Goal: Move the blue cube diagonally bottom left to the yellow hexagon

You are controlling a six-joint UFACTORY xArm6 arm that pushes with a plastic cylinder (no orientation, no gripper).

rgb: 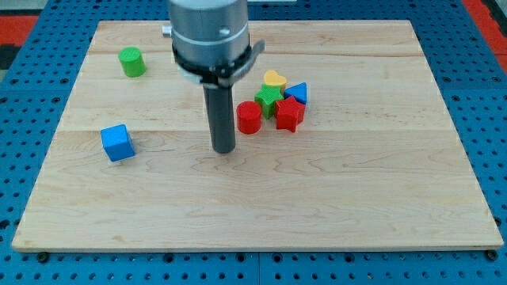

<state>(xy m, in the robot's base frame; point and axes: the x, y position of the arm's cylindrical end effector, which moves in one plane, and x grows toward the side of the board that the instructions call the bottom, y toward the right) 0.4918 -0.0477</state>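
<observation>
You see one camera view, looking down at a wooden board (pixel 261 206) on a blue table with holes (pixel 32 119).

Your arm has no claw, so nothing opens or shuts. It ends in a dark rod, and my tip (pixel 224 150) sits on the wood near the middle of the board. It holds nothing and touches no block.

The blue cube (pixel 117 142) is to the view's left of my tip, well apart from it, at about the same height in the view. It stands alone near the left edge of the board.

No yellow hexagon can be made out. The only yellow block you can see is a yellow heart (pixel 275 79), up and to the right of my tip.

That heart is part of a tight bunch. The red cylinder (pixel 249 117) is just to the right of my tip and is the nearest block to it. Past it are the green block (pixel 269 100), whose shape is hard to tell, the red star (pixel 288 114) and the blue triangle (pixel 297 93). These all sit pressed close together.

The green cylinder (pixel 132 62) is far up and to the left of my tip, alone.

You cannot read any words or labels anywhere.

Below my tip, toward the view's bottom, the wood is wide open. The right side of the board is open too.
</observation>
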